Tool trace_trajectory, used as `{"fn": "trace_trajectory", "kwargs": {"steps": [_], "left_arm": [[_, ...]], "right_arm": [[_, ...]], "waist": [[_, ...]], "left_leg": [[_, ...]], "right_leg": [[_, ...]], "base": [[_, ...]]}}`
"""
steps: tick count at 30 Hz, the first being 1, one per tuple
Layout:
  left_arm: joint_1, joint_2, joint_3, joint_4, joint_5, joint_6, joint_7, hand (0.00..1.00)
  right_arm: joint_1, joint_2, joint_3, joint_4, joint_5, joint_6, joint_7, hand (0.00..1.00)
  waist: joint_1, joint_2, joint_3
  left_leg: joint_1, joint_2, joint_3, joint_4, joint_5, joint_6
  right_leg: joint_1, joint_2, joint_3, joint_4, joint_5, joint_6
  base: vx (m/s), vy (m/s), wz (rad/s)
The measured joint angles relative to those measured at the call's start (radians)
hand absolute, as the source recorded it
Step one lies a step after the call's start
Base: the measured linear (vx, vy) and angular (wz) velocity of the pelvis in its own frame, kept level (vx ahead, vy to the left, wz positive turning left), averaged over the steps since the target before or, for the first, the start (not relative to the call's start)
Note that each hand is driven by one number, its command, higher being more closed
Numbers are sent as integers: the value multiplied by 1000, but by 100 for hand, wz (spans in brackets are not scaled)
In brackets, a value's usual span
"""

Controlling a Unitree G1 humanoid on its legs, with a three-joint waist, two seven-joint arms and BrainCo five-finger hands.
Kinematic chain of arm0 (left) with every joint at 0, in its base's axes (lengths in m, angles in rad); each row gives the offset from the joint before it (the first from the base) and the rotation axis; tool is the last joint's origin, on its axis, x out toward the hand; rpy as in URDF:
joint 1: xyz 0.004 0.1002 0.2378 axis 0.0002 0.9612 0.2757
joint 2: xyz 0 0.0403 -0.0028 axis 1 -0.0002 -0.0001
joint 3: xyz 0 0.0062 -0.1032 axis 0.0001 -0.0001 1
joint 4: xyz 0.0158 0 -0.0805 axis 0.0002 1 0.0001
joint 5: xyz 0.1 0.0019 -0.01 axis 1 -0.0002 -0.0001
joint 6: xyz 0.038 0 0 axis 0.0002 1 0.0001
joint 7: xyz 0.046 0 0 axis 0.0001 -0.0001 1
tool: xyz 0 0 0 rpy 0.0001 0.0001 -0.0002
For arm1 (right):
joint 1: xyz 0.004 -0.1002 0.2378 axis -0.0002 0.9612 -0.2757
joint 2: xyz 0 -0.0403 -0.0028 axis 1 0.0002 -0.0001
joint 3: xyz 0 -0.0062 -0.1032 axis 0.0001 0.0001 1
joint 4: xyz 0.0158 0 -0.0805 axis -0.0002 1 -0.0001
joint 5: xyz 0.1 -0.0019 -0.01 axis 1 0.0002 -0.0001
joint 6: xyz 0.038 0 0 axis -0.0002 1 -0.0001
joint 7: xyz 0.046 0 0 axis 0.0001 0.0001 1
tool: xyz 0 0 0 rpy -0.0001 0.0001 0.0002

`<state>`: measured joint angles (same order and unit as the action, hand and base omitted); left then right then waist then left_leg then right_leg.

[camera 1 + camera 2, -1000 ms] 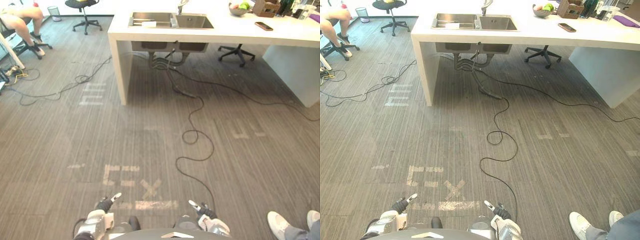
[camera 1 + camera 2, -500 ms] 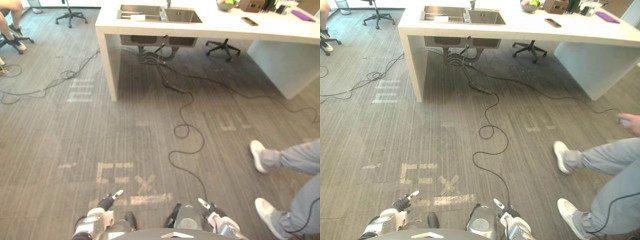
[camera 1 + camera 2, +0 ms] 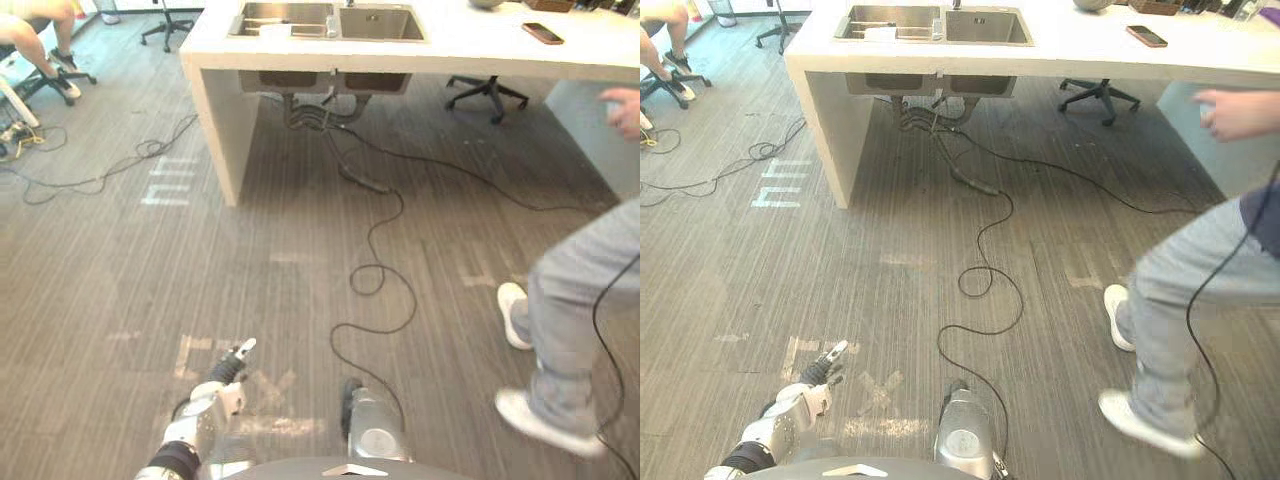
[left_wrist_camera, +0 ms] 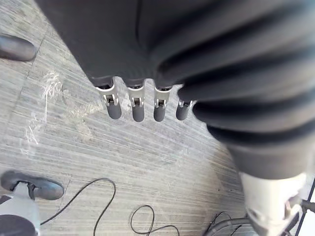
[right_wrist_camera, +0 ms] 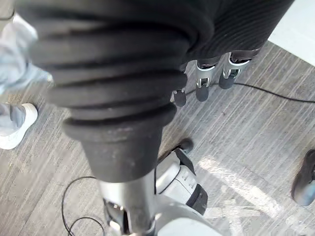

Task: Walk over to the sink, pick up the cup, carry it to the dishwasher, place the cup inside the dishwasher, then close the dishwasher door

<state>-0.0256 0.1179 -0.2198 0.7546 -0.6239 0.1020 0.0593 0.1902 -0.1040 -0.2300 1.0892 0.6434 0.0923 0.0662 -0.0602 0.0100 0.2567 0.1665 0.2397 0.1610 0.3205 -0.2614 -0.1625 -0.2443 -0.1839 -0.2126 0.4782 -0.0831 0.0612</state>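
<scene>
A steel double sink (image 3: pixel 333 20) is set in the white counter (image 3: pixel 450 45) at the far side of the floor. Something small and white (image 3: pixel 275 30) lies at the left basin's front edge; I cannot tell what it is. My left hand (image 3: pixel 224 374) hangs low at the near left over the carpet, fingers (image 4: pixel 133 107) straight and holding nothing. In the right wrist view my right hand's fingers (image 5: pixel 203 78) hang relaxed above the floor, with nothing in them.
A person (image 3: pixel 575 300) in grey trousers and white shoes strides across the right side, holding a cable. A black cable (image 3: pixel 375 270) snakes from under the sink towards me. A phone (image 3: pixel 543 33) lies on the counter, an office chair (image 3: pixel 487 95) behind it. Another person (image 3: pixel 40 30) sits far left.
The view has swung as I move. The person on the right has stepped further in and forward. My left hand has come up and forward; my right hand has dropped almost out of the eye views.
</scene>
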Motion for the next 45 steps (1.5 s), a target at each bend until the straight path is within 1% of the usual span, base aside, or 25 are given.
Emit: {"fn": "trace_trajectory", "kwargs": {"steps": [1, 3, 4, 6, 7, 8, 11, 13, 15, 17, 19, 21, 25, 26, 27, 28, 30, 33, 34, 37, 38, 39, 40, 42, 45], "left_arm": [[5, -15, 0, 4, 0, -2, 0, 0], [34, -66, 2, 5, 0, -20, -3, 0], [35, -70, 2, 4, 0, -31, -3, 0], [30, -72, 4, 1, 0, -63, 1, 0], [25, -71, 6, -5, -2, -71, 2, 0], [21, -71, 8, -21, -2, -78, 2, 0], [36, -57, -10, -146, 44, -132, 19, 0], [40, -62, -24, -298, 162, -212, 89, 0], [36, -61, -23, -365, 190, -241, 126, 0], [22, -61, -22, -388, 199, -267, 153, 0], [19, -55, -19, -389, 230, -285, 158, 0], [4, -34, -14, -389, 246, -303, 161, 0], [8, -19, -8, -393, 294, -300, 155, 0], [2, -26, 0, -402, 315, -300, 151, 0], [8, -23, 2, -436, 320, -299, 152, 0], [10, -19, 3, -453, 326, -299, 154, 0], [13, -13, 8, -486, 335, -298, 173, 0], [3, -16, 8, -529, 333, -317, 194, 0], [-10, -10, 8, -528, 330, -337, 195, 0], [-25, 20, 5, -486, 299, -352, 195, 0], [-20, 44, 0, -469, 289, -353, 193, 0], [-17, 68, 1, -469, 276, -356, 188, 0], [-14, 68, 3, -466, 269, -357, 189, 0], [8, 39, -39, -410, 263, -361, 198, 0], [8, 39, -39, -411, 263, -361, 198, 0]], "right_arm": [[-1, -11, -11, -2, 0, 0, 0, 0], [1, -55, -12, -6, -11, -1, 8, 0], [1, -53, -10, -3, -20, 2, 16, 0], [12, -46, -18, 0, -23, 2, 20, 0], [3, -50, -20, -5, -22, 0, 20, 0], [-10, -59, -28, -6, -22, 0, 20, 0], [-43, -70, -31, -22, -22, -2, 22, 0], [-85, -64, -70, -28, -20, -4, 20, 0], [-94, -64, -76, -27, -11, -4, 20, 0], [-95, -71, -91, -12, -1, 1, 23, 0], [-79, -78, -90, -11, 1, 15, 27, 0], [-80, -49, -80, -11, 31, 29, 38, 0], [-64, -15, -68, 34, 78, 50, 40, 0], [-79, -7, -68, 37, 78, 46, 40, 0], [-86, 4, -68, 36, 76, 26, 32, 0], [-88, 3, -68, 36, 76, 20, 32, 0], [-106, -10, -68, 35, 76, 20, 29, 0], [-112, -16, -67, 31, 77, 20, 14, 0], [-109, -5, -73, 37, 93, 22, 12, 0], [-96, -3, -90, 33, 103, 25, 12, 0], [-72, 10, -90, 35, 103, 27, 12, 0], [-52, 27, -88, 46, 102, 33, 16, 0], [-53, 25, -89, 63, 100, 37, 19, 0], [-39, 36, -67, 16, 96, -1, 108, 0], [-39, 36, -67, 15, 96, -1, 108, 0]], "waist": [[0, 13, -7], [-6, 89, -46], [-8, 87, -50], [-10, 74, -43], [-4, 66, -33], [-1, 58, -22], [36, 31, -16], [50, 33, -14], [53, 39, -12], [59, 58, -8], [59, 72, -11], [70, 17, -23], [102, -69, -65], [100, -60, -66], [109, -60, -67], [118, -64, -67], [119, -63, -66], [107, -32, -63], [97, -23, -64], [71, -13, -56], [66, -40, -57], [70, -80, -60], [78, -79, -61], [76, -53, -91], [75, -53, -91]], "left_leg": [[-41, 9, -1, 155, -28, 3], [-156, 86, 56, 548, 72, 84], [-171, 104, 62, 576, 121, 82], [-242, 168, 54, 683, 350, 134], [-298, 176, 56, 757, 311, 131], [-342, 142, 80, 774, 179, 122], [-373, -4, 199, 397, 79, 106], [-376, -106, 169, -47, 159, 72], [-376, -124, 125, -208, 215, 58], [-369, -108, 118, -222, 229, 62], [-339, -95, 124, -219, 323, 124], [-355, -140, 141, -164, 352, 160], [-384, -223, 172, -97, 275, 230], [-381, -230, 167, -82, 250, 250], [-355, -231, 181, -80, 226, 248], [-334, -234, 194, -85, 212, 249], [-253, -252, 205, -122, 198, 248], [-151, -248, 201, -186, 188, 233], [-147, -224, 181, -168, 165, 214], [-140, -192, 125, -111, 135, 182], [-105, -195, 76, -104, 122, 149], [-91, -213, 51, -108, 107, 125], [-82, -203, 38, -109, 101, 111], [-42, -133, -25, -233, 135, 67], [-42, -133, -25, -233, 135, 67]], "right_leg": [[-7, 16, -3, 15, -17, -16], [13, 87, -33, 31, -63, -44], [29, 91, -43, 30, -79, -49], [114, 113, -70, -34, -98, -67], [172, 123, -81, -85, -95, -90], [224, 122, -85, -127, -96, -97], [320, 99, -91, -221, -78, -88], [361, 104, -93, -268, -76, -78], [401, 118, -90, -305, -77, -61], [451, 139, -75, -321, -103, -26], [488, 145, -54, -303, -155, -2], [485, 91, -25, -282, -216, 0], [471, 6, -13, -218, -257, -29], [379, -26, -17, -14, -212, 38], [301, -60, 5, 164, -147, 146], [258, -80, 19, 259, -117, 190], [161, -143, -6, 471, -142, 144], [88, -169, -139, 333, -209, 38], [33, -158, -141, 144, -189, 30], [0, -134, -47, 18, -97, 53], [34, -129, -10, -75, 95, 51], [52, -130, 1, -111, 192, 91], [59, -125, 11, -104, 162, 119], [189, -3, -74, -348, 106, 42], [189, -3, -73, -348, 106, 42]], "base": [[446, -293, -29], [347, -203, -21], [351, -184, 23], [333, -150, 39], [367, -140, 28], [427, -130, 17], [363, -88, -12], [356, -16, -2], [260, 33, -7], [362, 191, -22], [288, 206, -25], [312, 211, -13], [381, 157, -1], [437, 129, 3], [411, 163, -5], [433, 177, -40], [331, 104, -30], [296, 8, -2], [241, -115, 19], [235, -200, 62], [295, -398, 92], [226, -387, 79], [164, -404, 46], [67, -191, 19], [0, 0, 0]]}}
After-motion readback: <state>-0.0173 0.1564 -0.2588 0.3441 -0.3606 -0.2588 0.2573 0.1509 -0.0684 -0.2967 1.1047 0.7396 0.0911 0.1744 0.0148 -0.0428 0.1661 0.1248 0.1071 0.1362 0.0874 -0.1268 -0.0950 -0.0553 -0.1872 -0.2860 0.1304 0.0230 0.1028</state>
